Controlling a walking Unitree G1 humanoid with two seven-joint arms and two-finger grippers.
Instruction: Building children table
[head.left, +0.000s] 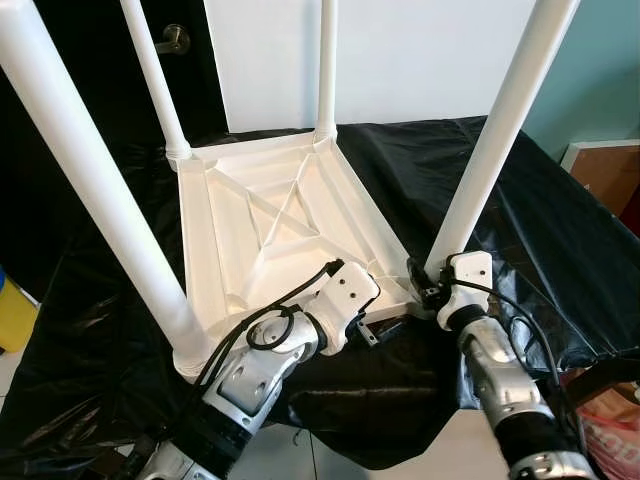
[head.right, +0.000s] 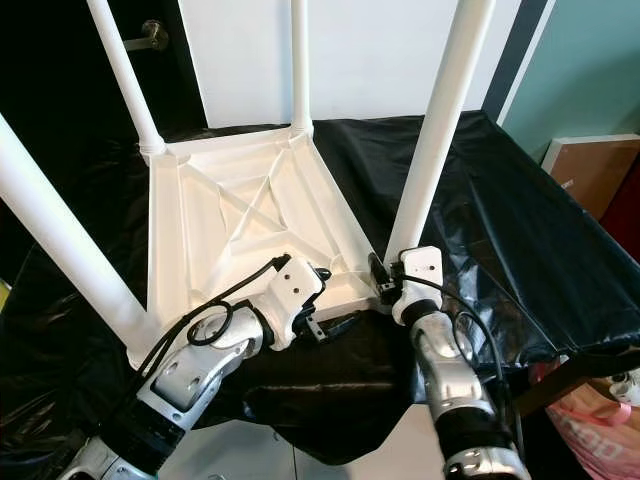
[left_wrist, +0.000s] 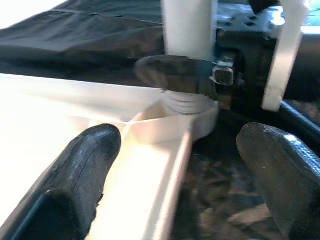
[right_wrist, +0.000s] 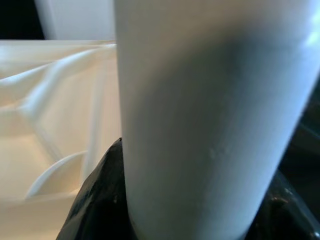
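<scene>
A white children's table (head.left: 270, 230) lies upside down on a black sheet (head.left: 560, 240), with its legs pointing up. My right gripper (head.left: 428, 285) is shut on the base of the near right leg (head.left: 495, 140), just above its socket. In the right wrist view that leg (right_wrist: 210, 110) stands close in front, with a black finger (right_wrist: 95, 200) against it. My left gripper (head.left: 375, 325) is open at the table's near edge beside that corner. In the left wrist view its fingers (left_wrist: 85, 170) straddle the rim (left_wrist: 165, 150), one over the underside and one outside.
The sheet hangs over the near edge of the support. A dark door with a handle (head.left: 172, 40) and a white panel stand behind. A yellow object (head.left: 12, 310) is at the far left. At the right are a brown box (head.left: 610, 175) and a pink bag (head.left: 605, 410).
</scene>
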